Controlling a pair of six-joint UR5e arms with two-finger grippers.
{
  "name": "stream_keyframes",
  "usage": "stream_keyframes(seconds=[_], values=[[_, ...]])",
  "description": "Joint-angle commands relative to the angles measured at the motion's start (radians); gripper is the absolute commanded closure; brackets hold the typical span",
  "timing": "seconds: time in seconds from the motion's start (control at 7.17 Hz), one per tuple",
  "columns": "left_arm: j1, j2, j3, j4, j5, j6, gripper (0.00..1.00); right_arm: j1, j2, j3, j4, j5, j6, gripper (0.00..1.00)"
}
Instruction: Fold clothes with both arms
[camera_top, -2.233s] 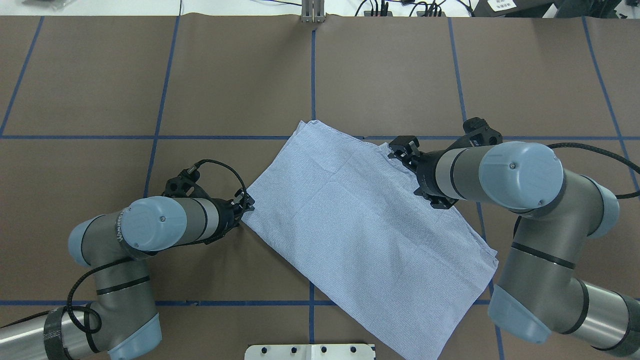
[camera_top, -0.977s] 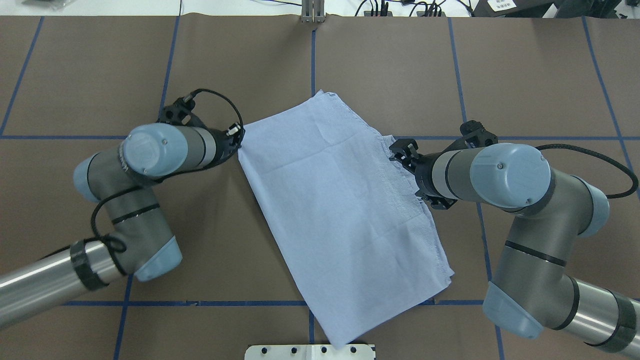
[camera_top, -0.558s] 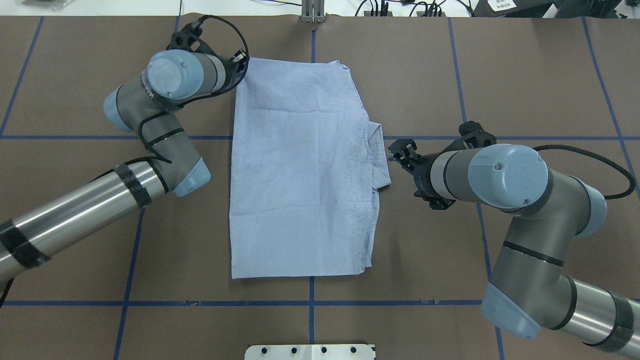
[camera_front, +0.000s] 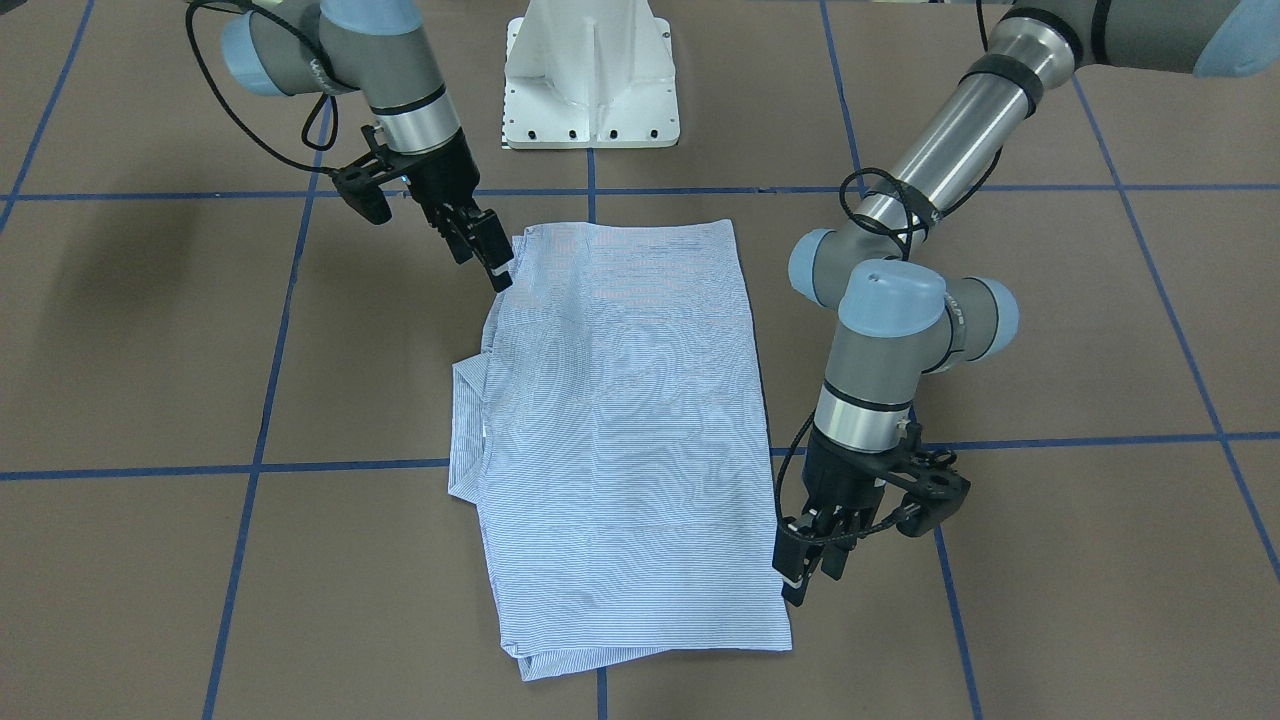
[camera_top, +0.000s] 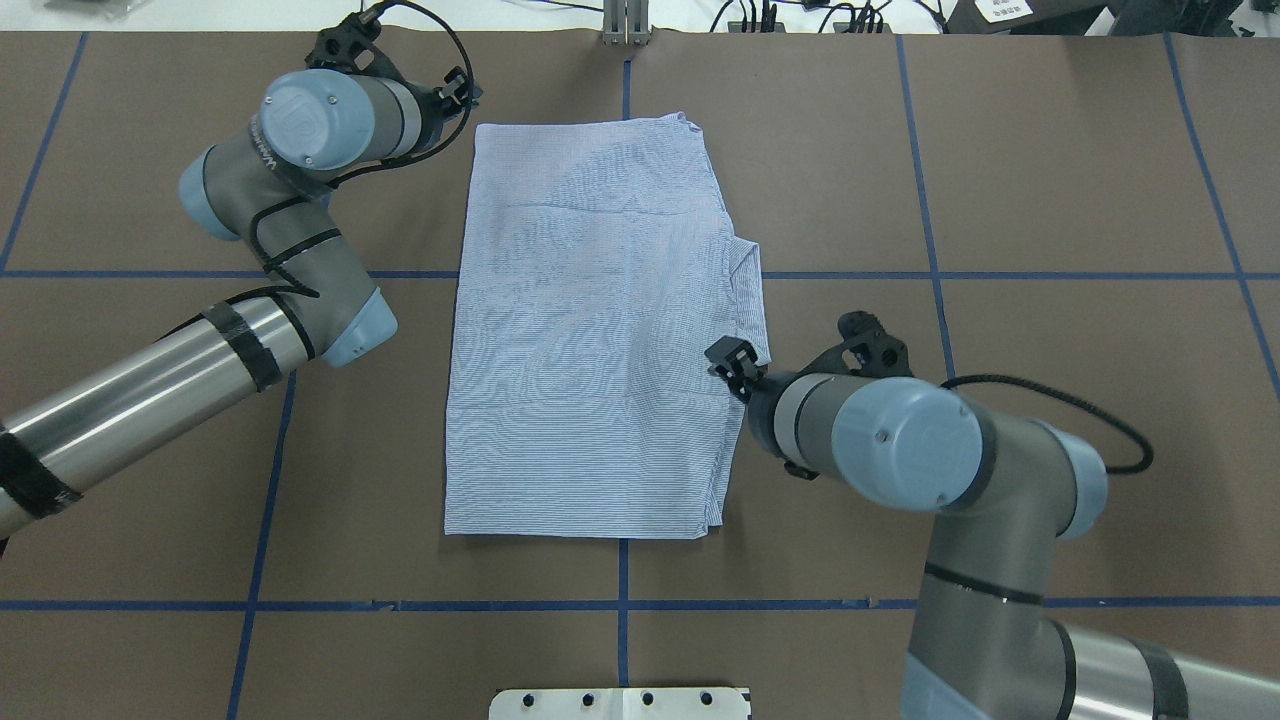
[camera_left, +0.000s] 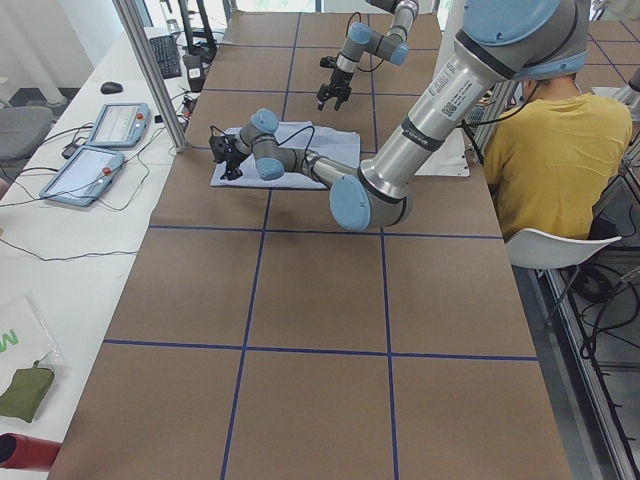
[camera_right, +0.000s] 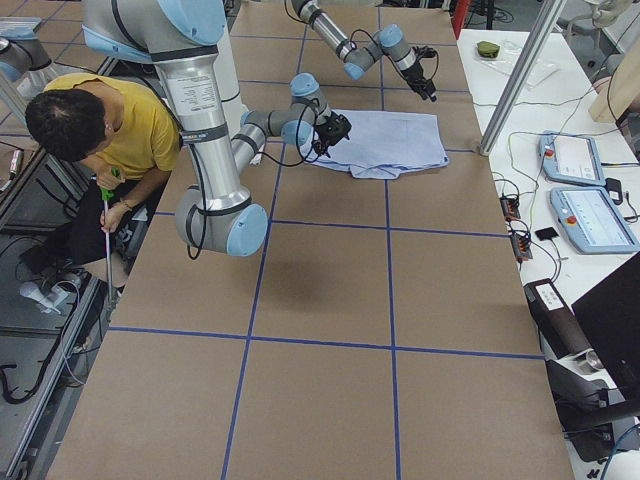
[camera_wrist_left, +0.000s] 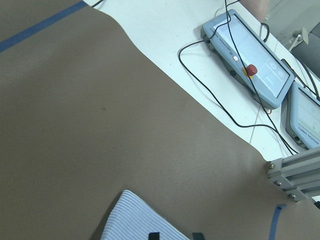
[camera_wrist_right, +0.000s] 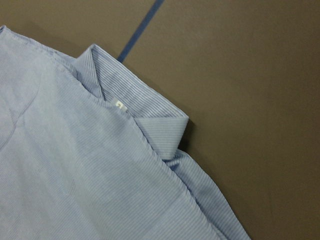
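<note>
The light blue striped shirt (camera_top: 590, 330) lies folded in a flat rectangle on the brown table, its collar (camera_top: 750, 300) poking out on the right edge. My left gripper (camera_top: 462, 90) hovers just off the shirt's far left corner, open and empty; the left wrist view shows that corner (camera_wrist_left: 135, 220) under the fingertips. From the front, the left gripper (camera_front: 805, 575) stands beside the shirt (camera_front: 620, 430). My right gripper (camera_top: 728, 362) is open over the right edge, below the collar. Its wrist view shows the collar (camera_wrist_right: 150, 115) and a small white label (camera_wrist_right: 119, 104).
The white pedestal base (camera_front: 590, 90) stands at the robot's edge of the table. A metal post (camera_top: 626, 25) rises at the far edge, with teach pendants (camera_wrist_left: 247, 60) on the white bench beyond. A person in a yellow top (camera_left: 550, 150) sits beside the table.
My left gripper dragged the shirt's corner to the far side, turning the shirt square, then let go and drew back left. My right gripper moved nearer and left, onto the shirt's right edge.
</note>
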Motion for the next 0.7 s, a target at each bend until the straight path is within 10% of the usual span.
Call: stream_keyframes(seconds=[0.0, 0.56], values=[[-0.008, 0.057, -0.072, -0.002, -0.031, 0.004, 0.3, -0.185, -0.002, 0.0, -0.009, -0.228, 0.234, 0.0], [-0.005, 0.074, -0.094, -0.002, -0.029, -0.007, 0.29, -0.252, 0.005, -0.021, -0.037, -0.255, 0.381, 0.02]])
